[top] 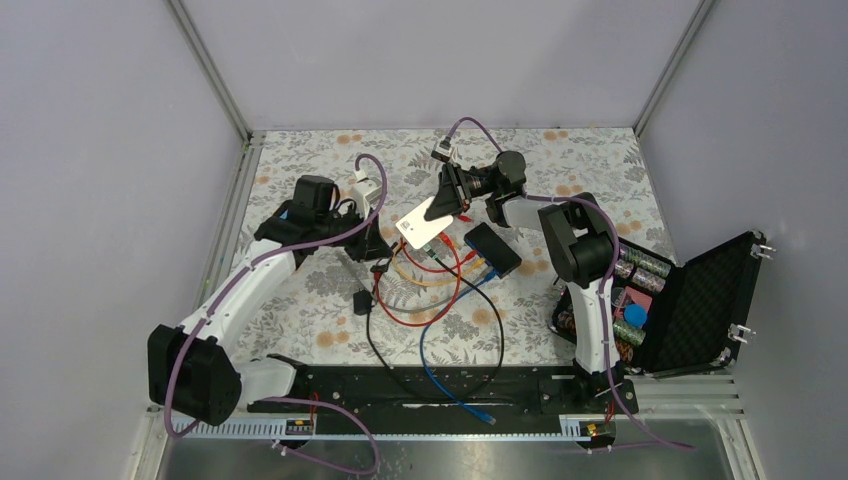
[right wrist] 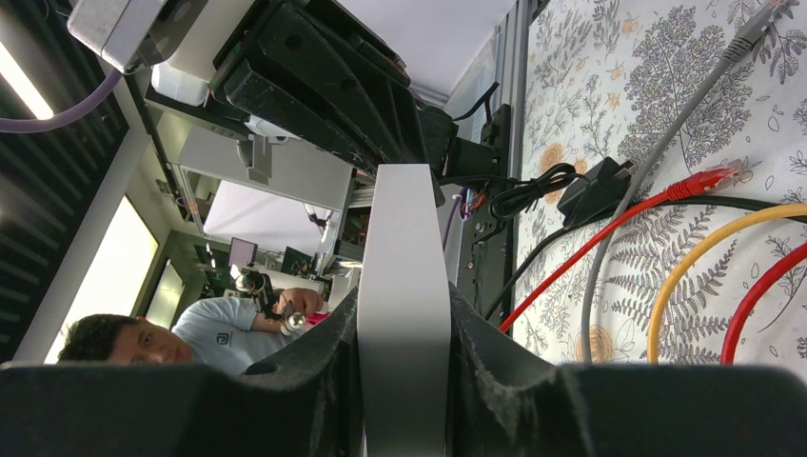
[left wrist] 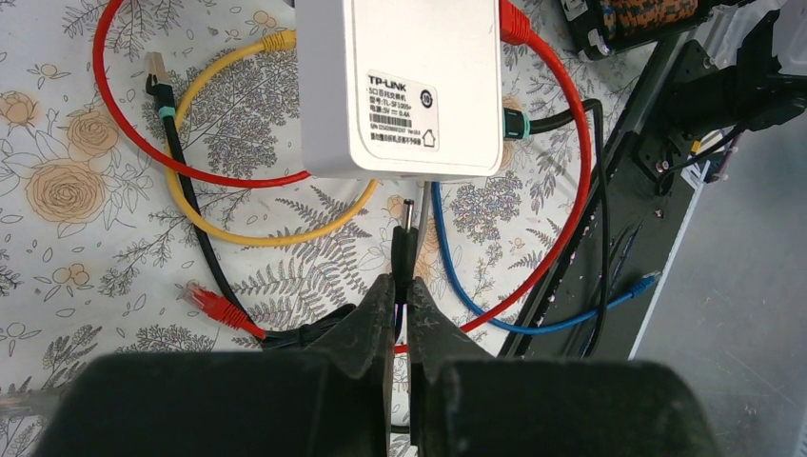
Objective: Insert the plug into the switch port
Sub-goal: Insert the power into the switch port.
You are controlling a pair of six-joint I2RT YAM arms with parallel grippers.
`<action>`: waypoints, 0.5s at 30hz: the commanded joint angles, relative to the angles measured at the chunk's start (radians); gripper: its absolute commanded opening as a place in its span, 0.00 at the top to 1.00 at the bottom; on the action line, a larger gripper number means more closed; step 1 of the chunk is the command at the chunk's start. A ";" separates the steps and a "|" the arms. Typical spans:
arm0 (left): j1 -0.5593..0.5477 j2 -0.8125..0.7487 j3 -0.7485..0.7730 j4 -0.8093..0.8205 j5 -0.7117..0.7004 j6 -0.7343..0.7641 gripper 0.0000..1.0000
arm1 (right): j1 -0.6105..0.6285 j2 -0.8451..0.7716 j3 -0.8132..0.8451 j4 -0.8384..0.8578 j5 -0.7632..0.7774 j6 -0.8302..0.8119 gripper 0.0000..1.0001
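1. Left pincer (left wrist: 401, 286), seen from its own wrist, is pinched nearly shut on the plug (left wrist: 404, 246). The plug is a slim black barrel with a metal tip, and it points at the switch (left wrist: 400, 86). The tip stands just apart from the switch's near edge.
2. In the same view the switch is a white box with rounded corners and a TP-LINK label. Red and black cables enter its right side. The port itself does not show; I judge it sits in the near edge, facing the plug.
3. From the right wrist, the right pincer (right wrist: 403, 307) clamps the switch across its thin body, jaws partway apart around it. It holds the switch above the tabletop (right wrist: 666, 143).
4. From above, the switch hangs tilted between the two arms, over the middle of the tabletop. A black box (top: 492, 250) with cables in it lies near.
5. The step in hand looks like alignment, with insertion not yet made. The next move calls for a short, straight push along the barrel's axis while the right pincer holds firm. A skewed tip would likely strike the casing.
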 commanded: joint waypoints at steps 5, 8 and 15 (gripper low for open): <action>-0.003 0.017 0.050 0.021 0.030 0.005 1.00 | 0.010 -0.036 0.021 0.072 -0.035 -0.011 1.00; -0.003 0.027 0.059 0.020 0.044 -0.001 1.00 | 0.010 -0.034 0.021 0.072 -0.038 -0.013 0.99; -0.003 0.046 0.075 0.009 0.049 -0.012 1.00 | 0.012 -0.036 0.021 0.072 -0.045 -0.017 0.99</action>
